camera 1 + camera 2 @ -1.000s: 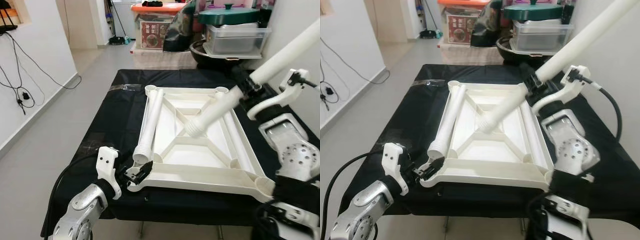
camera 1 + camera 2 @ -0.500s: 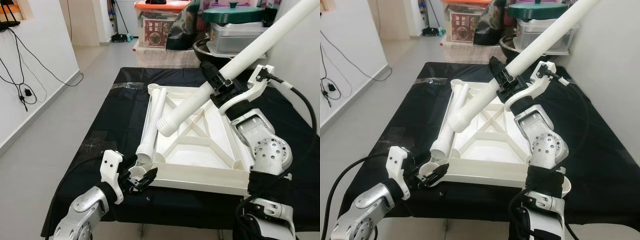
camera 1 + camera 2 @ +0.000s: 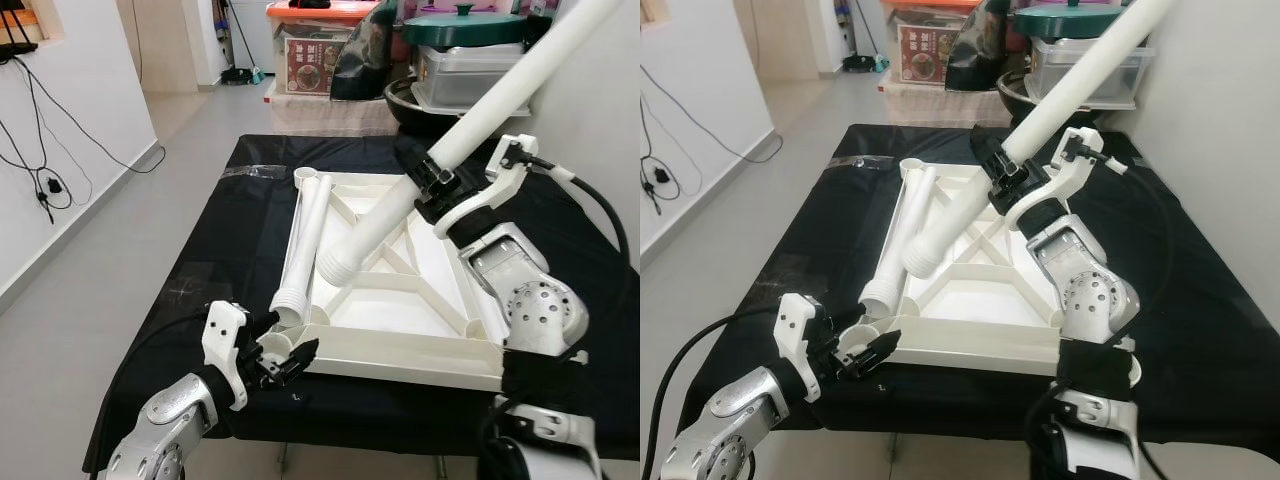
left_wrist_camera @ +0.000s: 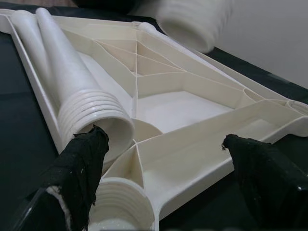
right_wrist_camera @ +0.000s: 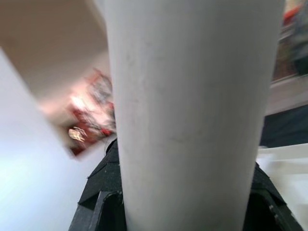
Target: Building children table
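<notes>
1. at about 2 o'clock over the table, the right gripper (image 3: 430, 185) is pinched around a long white table leg (image 3: 470, 125), held tilted, its ribbed end hanging above the middle of the upturned tabletop (image 3: 400, 300).
2. at 7 o'clock, the left gripper (image 3: 283, 357) has its black fingers (image 4: 79, 163) spread wide, one on each side of the near corner socket (image 4: 122, 207) of the tabletop, which looks slightly raised there.
3. a second leg (image 3: 305, 240) lies loose inside the tabletop along its 9 o'clock rim, ribbed end just beside that socket.
4. everything rests on a black-covered table (image 3: 220, 230); storage boxes (image 3: 320, 55) stand at 12 o'clock.
5. judged step: bringing the held leg to a corner socket. next, its ribbed end must swing toward 7 o'clock, come upright over the socket, and be pressed or twisted in while the left gripper steadies the corner.
</notes>
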### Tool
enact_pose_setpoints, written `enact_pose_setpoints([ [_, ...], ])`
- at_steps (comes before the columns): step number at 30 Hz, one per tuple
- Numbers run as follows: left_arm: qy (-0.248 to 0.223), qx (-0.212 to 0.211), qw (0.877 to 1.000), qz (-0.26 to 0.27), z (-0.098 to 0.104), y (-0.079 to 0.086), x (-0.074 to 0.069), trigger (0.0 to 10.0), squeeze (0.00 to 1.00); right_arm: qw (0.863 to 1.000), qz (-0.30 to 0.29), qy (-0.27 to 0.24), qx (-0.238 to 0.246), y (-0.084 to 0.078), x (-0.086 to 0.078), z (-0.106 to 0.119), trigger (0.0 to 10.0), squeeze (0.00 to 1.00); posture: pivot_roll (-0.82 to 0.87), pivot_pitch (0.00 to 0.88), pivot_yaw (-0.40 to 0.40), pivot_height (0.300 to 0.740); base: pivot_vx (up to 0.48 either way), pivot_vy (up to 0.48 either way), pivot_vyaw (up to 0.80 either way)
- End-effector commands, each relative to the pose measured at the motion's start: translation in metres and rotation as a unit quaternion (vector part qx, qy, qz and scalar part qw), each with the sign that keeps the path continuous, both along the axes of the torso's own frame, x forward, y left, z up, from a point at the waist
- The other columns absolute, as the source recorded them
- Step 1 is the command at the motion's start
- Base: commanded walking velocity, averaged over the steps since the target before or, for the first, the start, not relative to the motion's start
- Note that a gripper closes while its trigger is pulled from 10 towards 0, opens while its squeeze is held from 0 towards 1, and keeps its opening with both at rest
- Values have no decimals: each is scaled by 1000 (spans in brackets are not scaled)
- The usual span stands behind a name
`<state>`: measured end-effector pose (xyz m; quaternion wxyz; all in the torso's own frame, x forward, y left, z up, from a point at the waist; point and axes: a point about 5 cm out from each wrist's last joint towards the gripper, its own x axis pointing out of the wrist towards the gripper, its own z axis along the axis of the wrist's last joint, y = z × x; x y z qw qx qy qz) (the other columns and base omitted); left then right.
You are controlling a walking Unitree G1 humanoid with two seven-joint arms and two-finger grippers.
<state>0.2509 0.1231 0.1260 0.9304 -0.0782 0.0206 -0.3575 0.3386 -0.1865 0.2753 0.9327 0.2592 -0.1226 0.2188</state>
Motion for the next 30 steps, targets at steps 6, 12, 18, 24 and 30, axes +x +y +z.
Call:
enact_pose_setpoints([
  [6, 2, -2, 1000, -3, 1, -2, -2, 10000, 0, 990, -116, 21, -77, -50, -8, -14, 0, 0, -21, 0, -44, 740, 0, 0, 0],
  [12, 2, -5, 1000, -4, 1, -2, -1, 10000, 0, 981, -172, 33, -83, -66, -16, -20, 0, 0, -37, 0, -33, 740, 0, 0, 0],
  [18, -8, 9, 1000, -21, 5, -3, -1, 10000, 0, 981, -173, 27, -80, -48, -13, -22, 0, 0, -36, 0, -29, 740, 0, 0, 0],
  [24, -7, 13, 1000, -24, 4, -3, -1, 10000, 0, 986, -148, 12, -81, -28, -3, -15, 0, 0, -23, 0, -44, 740, 0, 0, 0],
  [30, -31, 33, 998, -48, 13, -5, -1, 10000, 0, 991, -120, 5, -54, -6, 2, -6, 0, 0, -22, 0, -44, 740, 0, 0, 0],
])
